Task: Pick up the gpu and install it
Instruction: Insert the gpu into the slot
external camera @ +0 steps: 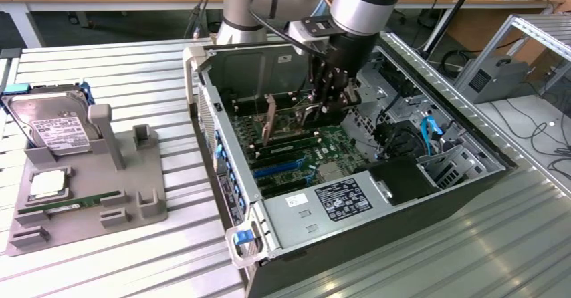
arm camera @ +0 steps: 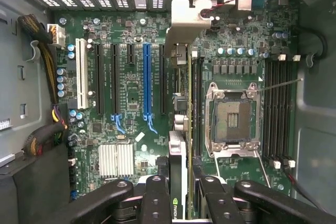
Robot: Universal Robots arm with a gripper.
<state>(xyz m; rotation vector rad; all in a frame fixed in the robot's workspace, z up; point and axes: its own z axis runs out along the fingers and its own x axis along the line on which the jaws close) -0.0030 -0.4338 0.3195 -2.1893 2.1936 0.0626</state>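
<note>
One card in hand: we have the gpu [arm camera: 181,129] clamped edge-on between the fingers of the gripper [arm camera: 178,203], inside the open computer case [external camera: 267,218].
Grip: both fingers are closed against the card's flat faces near its upper edge; the hold looks square in the wrist view, and we judge it should stay that firm so the card cannot rock.
Where the gpu sits: in the exterior view it hangs upright under the gripper [external camera: 328,101], over the motherboard [external camera: 303,158], towards the far side of the case.
Bracket: the silver metal bracket [arm camera: 186,22] points at the rear wall of the case; we would keep it flush to that wall's opening.
Slots: the blue slot [arm camera: 146,82] and the white slot [arm camera: 81,80] stand open beside the card; the card runs parallel to them, between the blue slot and the CPU socket [arm camera: 232,116].
Seating: we cannot tell whether the card's lower edge is already in a slot.
Doing it well: we judge a straight, vertical press is needed, no twist, card parallel to the slot.
Risk: a tilted card could snag nearby cables [external camera: 428,134].
Elsewhere: the hard drive [external camera: 53,127] rests in the grey tray [external camera: 143,211] at the exterior view's left.
</note>
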